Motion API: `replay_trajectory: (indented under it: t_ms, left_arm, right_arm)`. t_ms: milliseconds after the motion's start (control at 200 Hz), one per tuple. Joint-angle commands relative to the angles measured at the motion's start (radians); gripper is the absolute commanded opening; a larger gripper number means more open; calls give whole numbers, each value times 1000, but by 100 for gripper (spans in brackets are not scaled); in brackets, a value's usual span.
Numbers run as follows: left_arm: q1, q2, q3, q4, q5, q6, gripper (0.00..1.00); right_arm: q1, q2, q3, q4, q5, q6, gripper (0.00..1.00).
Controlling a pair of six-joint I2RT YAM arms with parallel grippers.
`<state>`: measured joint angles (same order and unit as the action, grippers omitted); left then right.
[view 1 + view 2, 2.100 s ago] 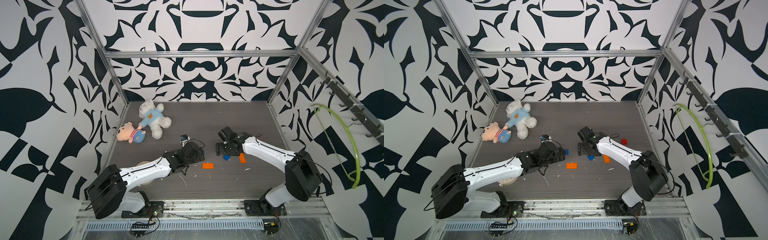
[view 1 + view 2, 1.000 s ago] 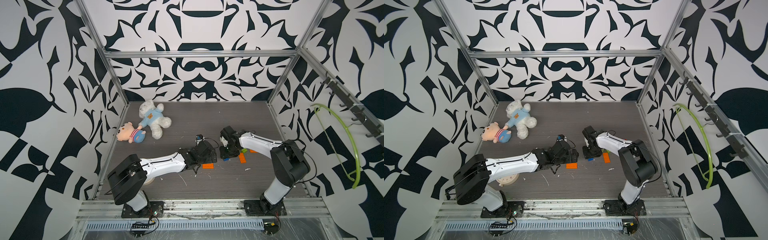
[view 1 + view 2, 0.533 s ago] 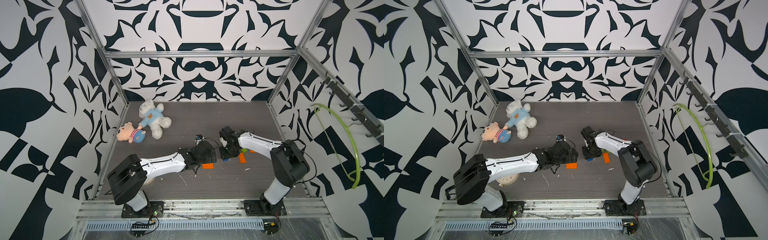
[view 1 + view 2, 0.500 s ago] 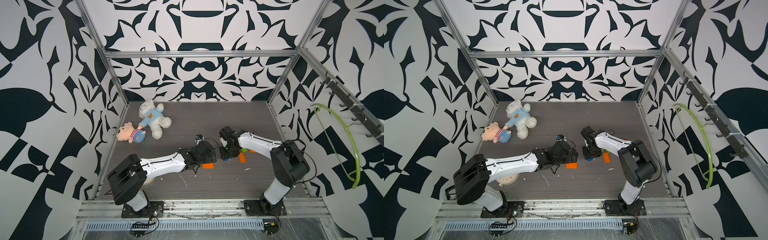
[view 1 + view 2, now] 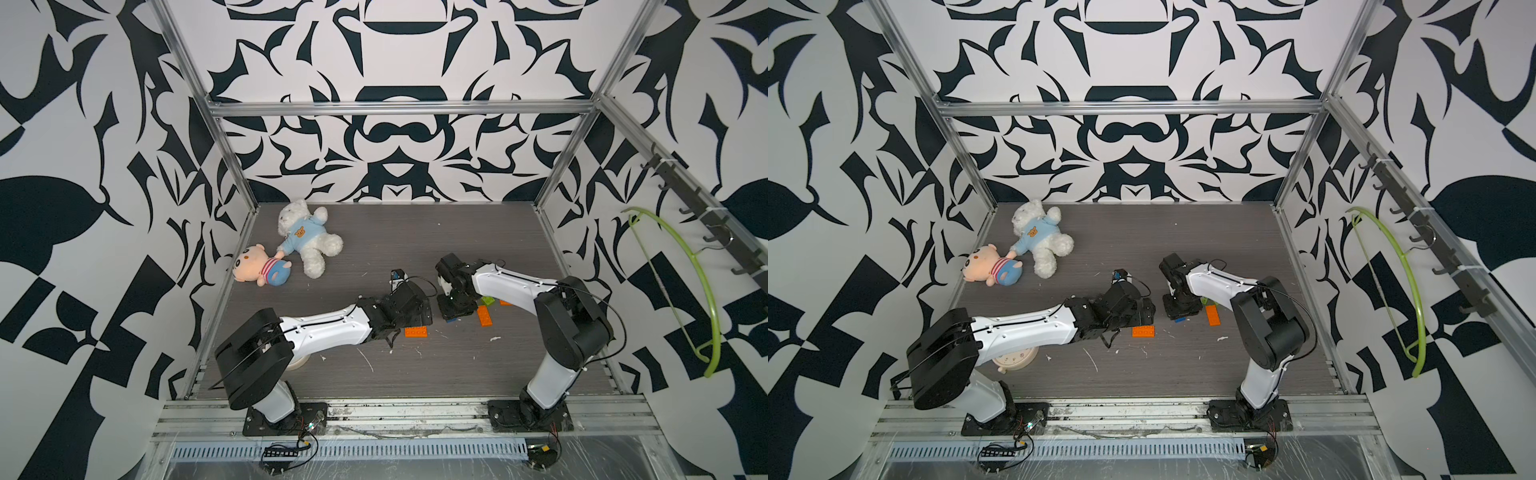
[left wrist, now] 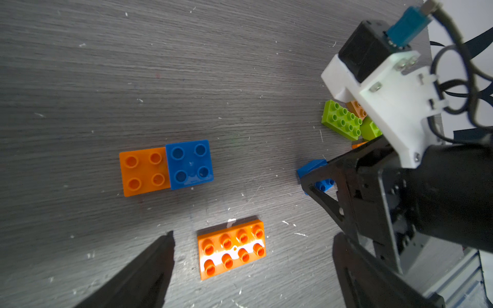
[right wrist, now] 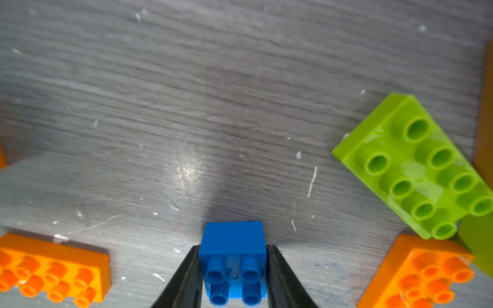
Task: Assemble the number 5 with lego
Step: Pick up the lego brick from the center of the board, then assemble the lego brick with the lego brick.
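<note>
Grip: right gripper is clamped on blue square brick by its flat sides, low over table, mid-workspace. Prob. light, rigid, slick plastic; sides are the place to hold. Left gripper gapes wide, empty, over long orange brick. Lime brick & second orange brick crowd one side; orange-blue pair sits apart w/ open table between.
</note>
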<state>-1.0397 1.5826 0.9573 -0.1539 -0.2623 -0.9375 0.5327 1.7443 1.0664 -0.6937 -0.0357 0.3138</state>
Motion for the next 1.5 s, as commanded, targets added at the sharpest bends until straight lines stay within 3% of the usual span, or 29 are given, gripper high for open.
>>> replay_trajectory:
  t_ms: [0,315,555,915,1495]
  left_arm:
    - [0,-13,-5,-16,-8,3,99]
    - [0,-26,-10,-28,-35,-9,99]
    - [0,-126,-96,-33,-157,-80,99]
    - [0,-328,-234,-127,-317,-202,99]
    - [2,-455,-331,-170,-370,-248,99]
  right_arm:
    - [5,-15,29,-19,18,7,38]
    - [16,-99,26,-44,-7,61,35]
    - [124,-156,16,-40,-15,215,35]
    - [323,-63,106,-7,19,431,35]
    - [406,39,188,-35,96,555,35]
